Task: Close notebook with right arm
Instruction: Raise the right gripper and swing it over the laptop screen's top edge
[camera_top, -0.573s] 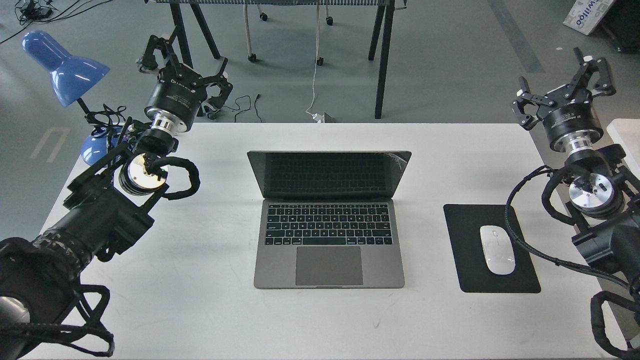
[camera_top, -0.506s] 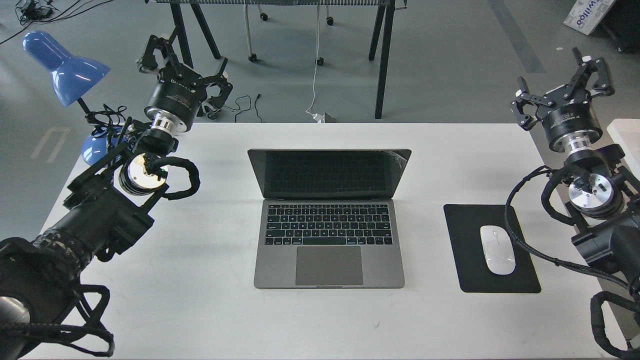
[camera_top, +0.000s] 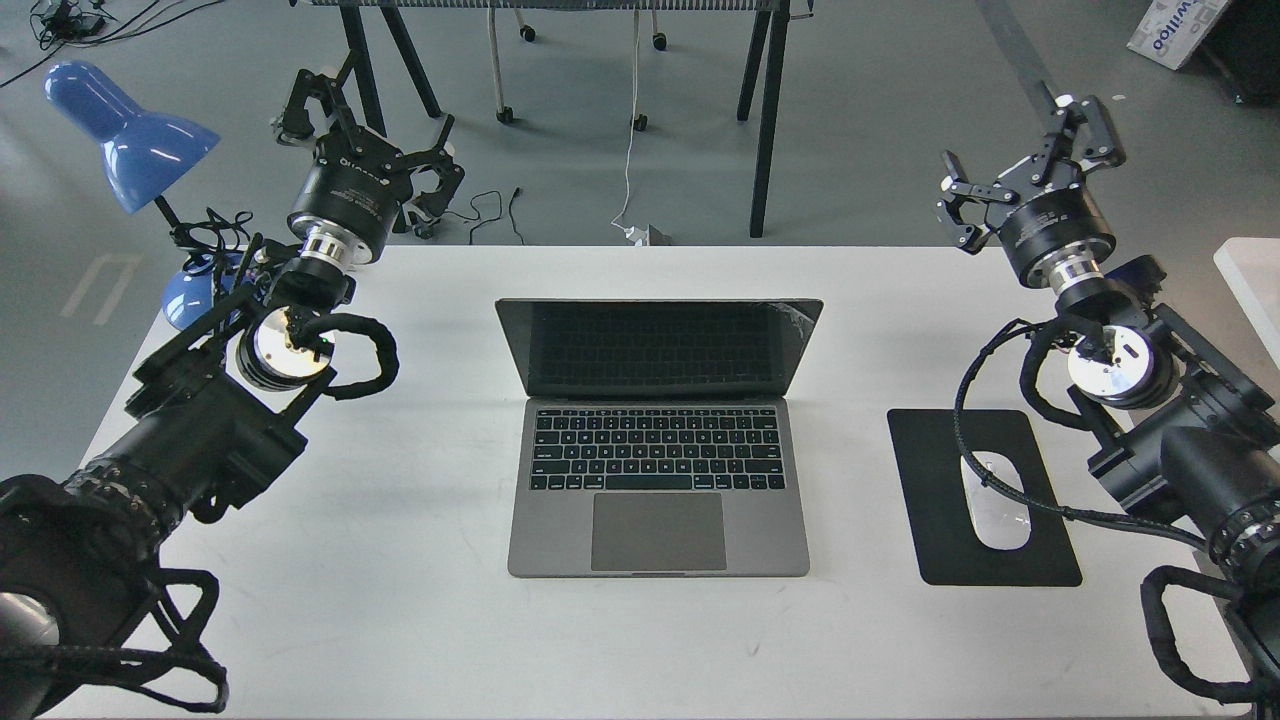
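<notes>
A white table (camera_top: 400, 600) on grey floor holds the open notebook (camera_top: 657, 470); both claws, left (camera_top: 365, 125) and right (camera_top: 1020, 150), spread.

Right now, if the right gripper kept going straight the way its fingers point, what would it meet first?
Nothing on the desk, as far as I can tell. The right gripper points up and away past the table's far edge, toward bare floor, not the notebook. Depth is uncertain.
</notes>
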